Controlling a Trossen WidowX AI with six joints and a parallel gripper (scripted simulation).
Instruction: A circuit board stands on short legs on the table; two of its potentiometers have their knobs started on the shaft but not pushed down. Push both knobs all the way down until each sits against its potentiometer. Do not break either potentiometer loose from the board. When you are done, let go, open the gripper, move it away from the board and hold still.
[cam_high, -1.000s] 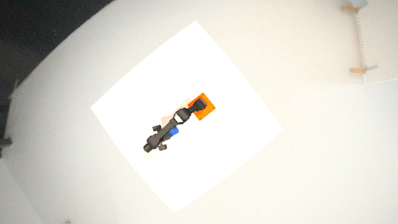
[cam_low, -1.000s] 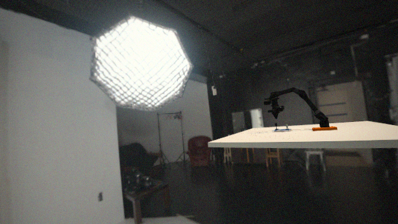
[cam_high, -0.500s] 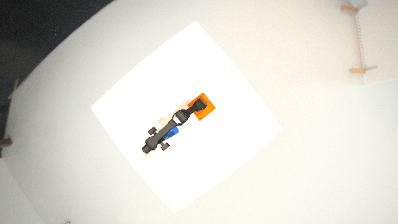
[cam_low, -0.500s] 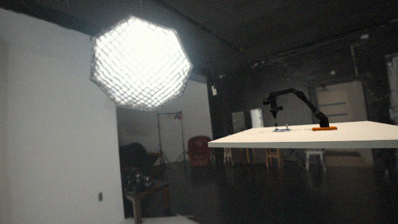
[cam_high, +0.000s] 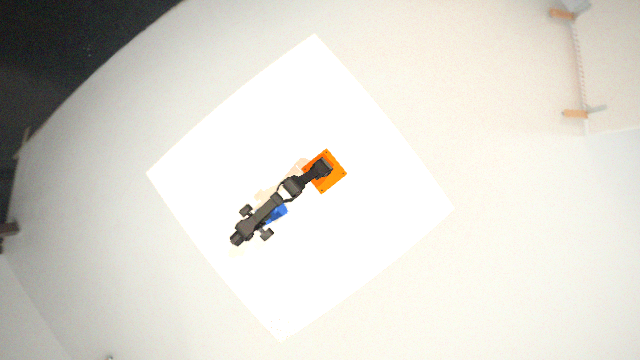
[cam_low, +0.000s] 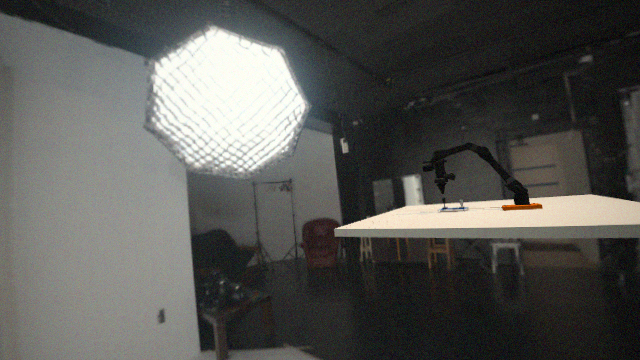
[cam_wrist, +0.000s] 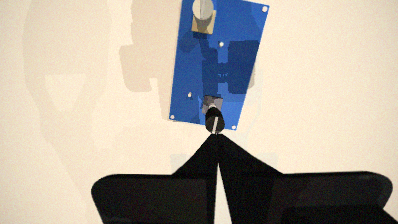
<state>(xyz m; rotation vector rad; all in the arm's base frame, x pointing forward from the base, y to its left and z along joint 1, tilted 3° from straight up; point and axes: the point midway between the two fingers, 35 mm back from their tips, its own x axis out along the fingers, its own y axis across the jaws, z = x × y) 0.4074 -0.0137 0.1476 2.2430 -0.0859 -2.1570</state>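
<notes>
matt blue circuit board (cam_wrist: 220, 60), matt black gripper (cam_wrist: 218, 142)

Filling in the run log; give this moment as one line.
gripper: shut, empty | jaws: tips above black knob | grey knob: untouched | board: on table
</notes>
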